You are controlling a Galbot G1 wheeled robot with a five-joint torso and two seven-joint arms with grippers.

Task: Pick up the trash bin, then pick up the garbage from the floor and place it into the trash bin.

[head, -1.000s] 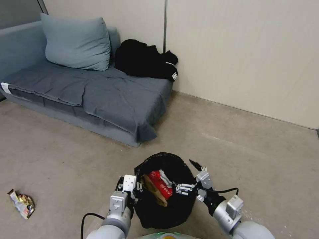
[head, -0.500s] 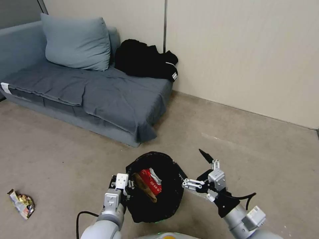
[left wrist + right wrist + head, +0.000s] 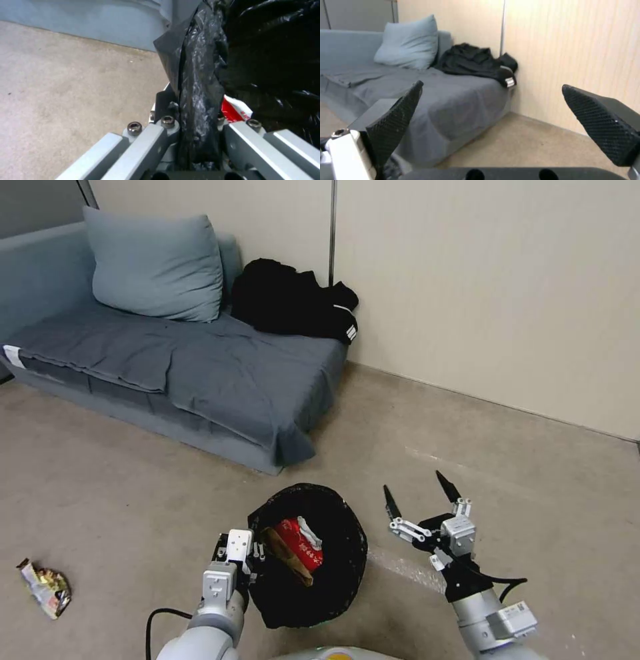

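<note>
The trash bin (image 3: 333,573), lined with a crinkled black bag, hangs low in front of me in the head view. My left gripper (image 3: 252,557) is shut on its near-left rim; the left wrist view shows the bag-covered rim (image 3: 200,82) pinched between the fingers. Inside the bin lie a red packet (image 3: 299,540), a brown paper piece (image 3: 285,561) and a white tissue (image 3: 309,527). My right gripper (image 3: 419,493) is to the right of the bin, open and holding nothing, its black fingertips (image 3: 403,105) pointing toward the sofa. A gold snack wrapper (image 3: 45,588) lies on the floor at far left.
A grey sofa (image 3: 200,373) with a blue pillow (image 3: 155,263) and a black clothing heap (image 3: 293,300) stands against the beige wall (image 3: 500,287). Bare beige floor (image 3: 500,467) spreads between the sofa and me and off to the right.
My right gripper has drawn away from over the bin, swinging right and forward, still open. The bin, held by my left gripper, has shifted a little to the left.
</note>
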